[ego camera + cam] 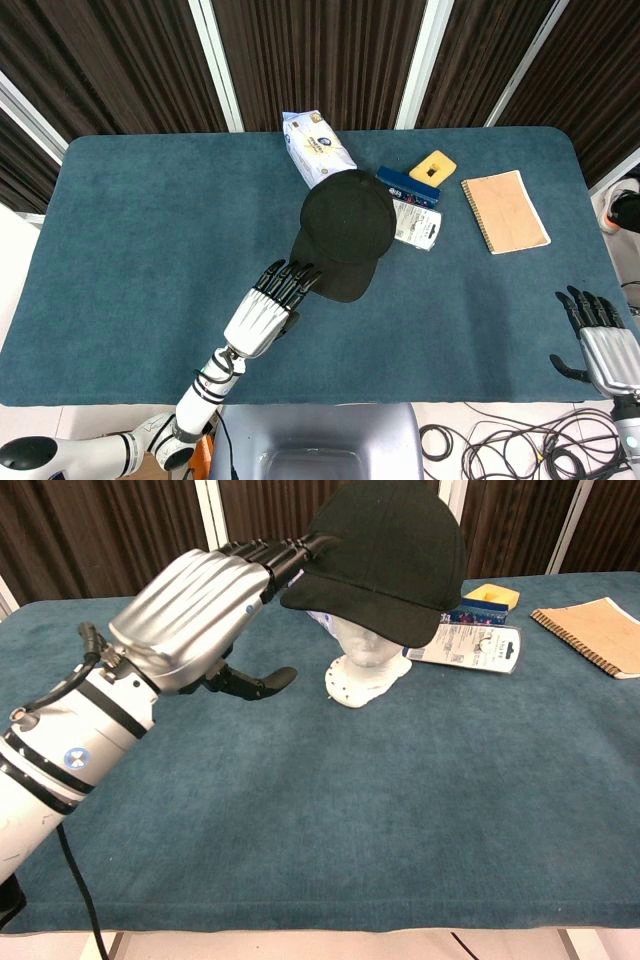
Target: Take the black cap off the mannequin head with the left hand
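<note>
The black cap sits on the white mannequin head near the table's middle, with its brim pointing toward me and to the left. In the head view the cap hides the head entirely. My left hand reaches in from the front left. Its straight fingers lie against the top of the brim's edge, and the thumb hangs apart well below the brim. Nothing is gripped. My right hand rests with spread fingers at the table's front right edge, holding nothing.
Behind the cap lies a white wipes packet. To its right are a blue box, a white carded packet, a yellow sponge and a tan spiral notebook. The table has a teal cloth.
</note>
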